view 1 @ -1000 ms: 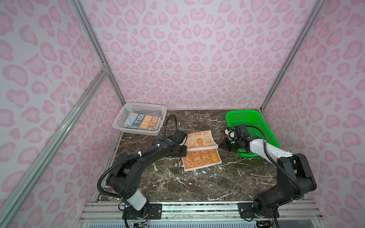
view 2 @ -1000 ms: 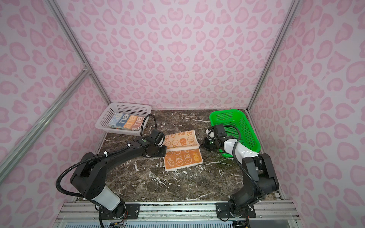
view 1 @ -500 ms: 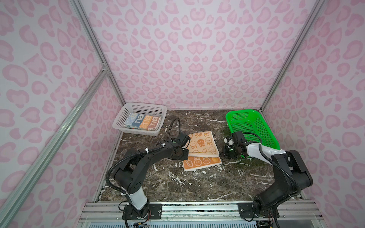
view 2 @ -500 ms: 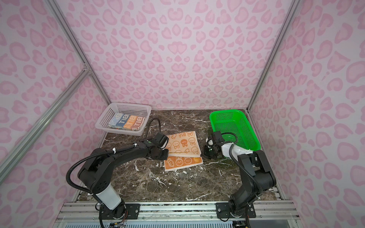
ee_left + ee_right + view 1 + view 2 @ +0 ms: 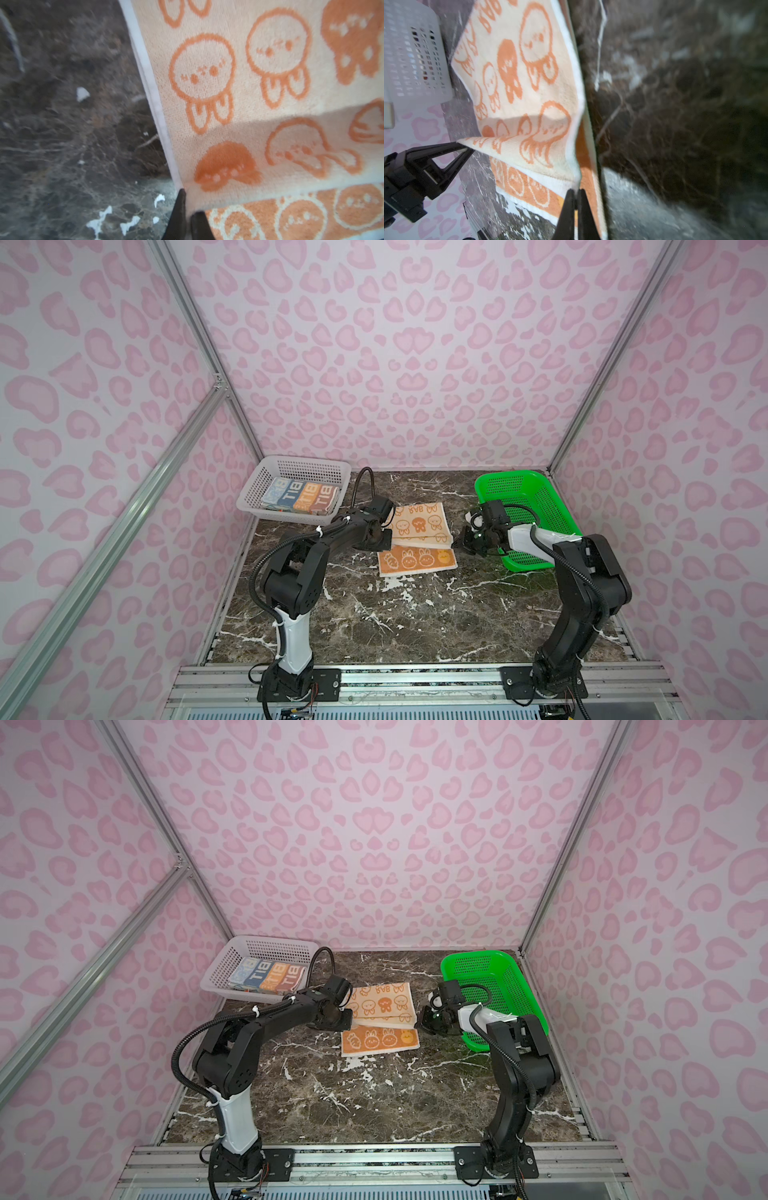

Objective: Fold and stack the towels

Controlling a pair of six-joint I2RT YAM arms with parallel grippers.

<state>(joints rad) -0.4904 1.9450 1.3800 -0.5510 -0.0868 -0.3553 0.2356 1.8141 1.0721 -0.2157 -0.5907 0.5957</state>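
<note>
Sitting far left, the white basket [image 5: 291, 466] holds a folded blue-and-orange towel [image 5: 300, 497]. Just right of it, the left gripper [image 5: 385, 537] pinches a corner of the orange rabbit towel [image 5: 419, 524], whose cream flap lies doubled over mid-table. The right gripper [image 5: 461, 540] pinches the flap's opposite corner, beside the green basket [image 5: 540, 497].

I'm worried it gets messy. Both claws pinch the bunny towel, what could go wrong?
The left gripper and right gripper pinch only the corners of the orange towel; one could slip, and the flap may land crooked. The right arm passes by the green basket and might nudge it.
</note>
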